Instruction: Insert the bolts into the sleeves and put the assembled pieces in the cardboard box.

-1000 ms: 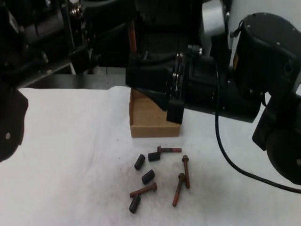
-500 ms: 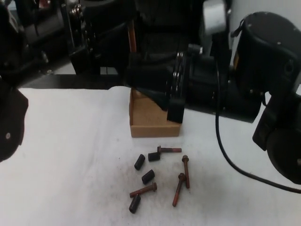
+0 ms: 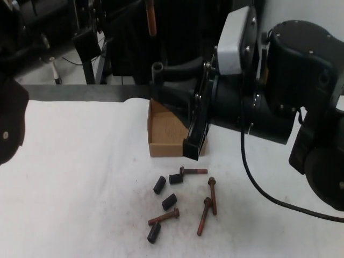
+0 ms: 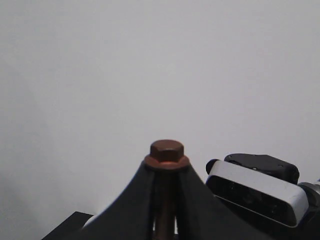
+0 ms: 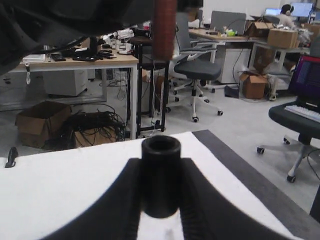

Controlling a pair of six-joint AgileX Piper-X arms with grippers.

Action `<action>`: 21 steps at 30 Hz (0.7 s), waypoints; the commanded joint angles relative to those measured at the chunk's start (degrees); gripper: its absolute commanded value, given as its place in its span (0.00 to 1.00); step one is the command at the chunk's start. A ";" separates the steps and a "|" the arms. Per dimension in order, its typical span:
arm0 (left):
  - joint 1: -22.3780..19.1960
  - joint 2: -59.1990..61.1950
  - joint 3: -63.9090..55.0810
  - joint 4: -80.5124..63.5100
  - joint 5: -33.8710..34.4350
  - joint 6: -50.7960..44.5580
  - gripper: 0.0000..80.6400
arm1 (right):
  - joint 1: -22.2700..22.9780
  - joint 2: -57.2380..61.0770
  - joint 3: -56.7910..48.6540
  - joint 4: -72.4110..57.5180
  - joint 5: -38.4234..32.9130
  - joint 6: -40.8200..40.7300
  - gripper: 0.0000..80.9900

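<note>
aloft, left gripper (image 4: 166, 169) holds bolt (image 4: 166, 151) above sleeve (image 5: 160, 175)

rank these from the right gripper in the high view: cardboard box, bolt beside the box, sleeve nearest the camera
1. cardboard box, right by the right gripper
2. bolt, just in front of the box
3. sleeve, nearest the camera

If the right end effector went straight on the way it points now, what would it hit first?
Probably nothing: beyond the right end effector and its sleeve lies low bench cloth; the bolt hangs higher, depth unclear.
</note>
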 commanded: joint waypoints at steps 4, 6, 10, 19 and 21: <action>-0.30 -0.20 -0.50 -0.59 0.77 -0.07 0.00 | 0.24 -0.30 -0.23 -2.43 -1.39 2.38 0.01; -0.30 -0.20 -0.50 -0.59 0.77 -0.07 0.00 | 0.42 -0.30 -0.23 -2.43 -1.39 3.06 0.01; -0.30 -0.20 -0.50 0.61 0.77 -0.07 0.00 | 0.40 -0.30 -0.23 -2.43 -1.39 3.22 0.01; -0.30 -0.20 0.04 2.96 1.83 0.39 0.00 | 0.40 -0.30 -0.23 -2.87 -1.39 5.18 0.01; -0.30 -0.20 0.04 3.77 2.13 0.39 0.00 | 0.40 -0.30 -0.23 -2.87 -1.39 5.18 0.01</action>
